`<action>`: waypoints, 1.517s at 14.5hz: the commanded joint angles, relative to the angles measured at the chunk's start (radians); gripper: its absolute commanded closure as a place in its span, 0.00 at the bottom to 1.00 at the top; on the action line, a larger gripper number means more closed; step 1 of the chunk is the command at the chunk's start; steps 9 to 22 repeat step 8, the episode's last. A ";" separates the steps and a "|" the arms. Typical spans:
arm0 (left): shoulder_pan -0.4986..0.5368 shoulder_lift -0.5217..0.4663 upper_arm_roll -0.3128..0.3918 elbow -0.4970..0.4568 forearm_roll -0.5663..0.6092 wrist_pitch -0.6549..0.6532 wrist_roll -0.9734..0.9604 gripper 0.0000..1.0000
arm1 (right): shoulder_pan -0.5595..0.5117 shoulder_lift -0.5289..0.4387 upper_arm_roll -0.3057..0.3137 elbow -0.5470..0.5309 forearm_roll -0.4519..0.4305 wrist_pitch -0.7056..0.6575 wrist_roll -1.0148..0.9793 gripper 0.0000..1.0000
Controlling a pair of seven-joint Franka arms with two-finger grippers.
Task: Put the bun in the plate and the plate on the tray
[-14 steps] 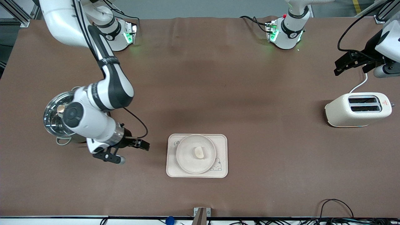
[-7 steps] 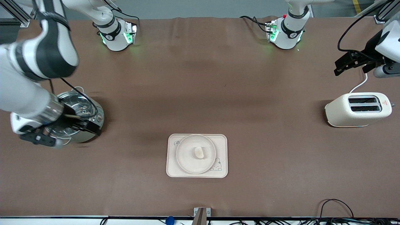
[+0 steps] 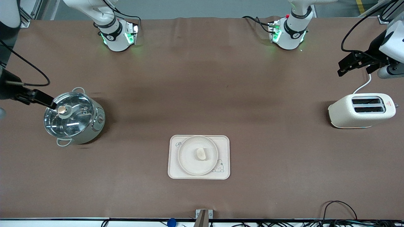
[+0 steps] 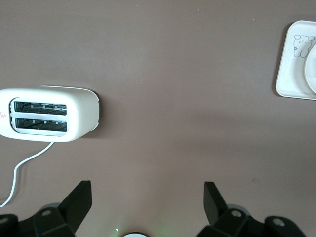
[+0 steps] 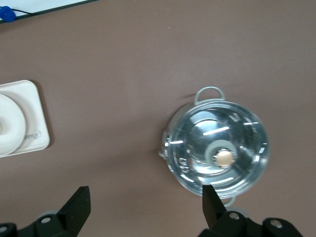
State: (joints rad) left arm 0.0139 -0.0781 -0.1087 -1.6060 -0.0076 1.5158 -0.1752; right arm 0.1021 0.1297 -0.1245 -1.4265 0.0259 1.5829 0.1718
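Observation:
The bun (image 3: pixel 201 153) lies in the middle of the round plate (image 3: pixel 186 148). The plate sits on the Rabbit tray (image 3: pixel 224 142), in the part of the table nearer the front camera. The tray's corner (image 5: pixel 30 133) and the plate's edge (image 5: pixel 7 116) show in the right wrist view. The tray's bunny corner (image 4: pixel 292 74) shows in the left wrist view. My right gripper (image 3: pixel 47 101) is open and empty, up over the pot's edge at the right arm's end; it also shows in its wrist view (image 5: pixel 145 197). My left gripper (image 3: pixel 342 67) waits open and empty above the toaster's end, and shows in its wrist view (image 4: pixel 146 193).
A steel pot with a glass lid (image 3: pixel 72 118) stands at the right arm's end; it also shows in the right wrist view (image 5: pixel 219 153). A cream toaster (image 3: pixel 361 110) with a white cord stands at the left arm's end, and shows in the left wrist view (image 4: pixel 49 114).
My right arm has pulled away from beside the tray, passed over the pot and risen toward the right arm's end of the table. The bun, plate, tray and left arm have not moved.

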 commanded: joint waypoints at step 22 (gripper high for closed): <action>0.003 0.008 0.000 0.026 0.012 -0.003 0.049 0.00 | -0.097 -0.028 0.026 -0.046 -0.040 -0.052 -0.130 0.00</action>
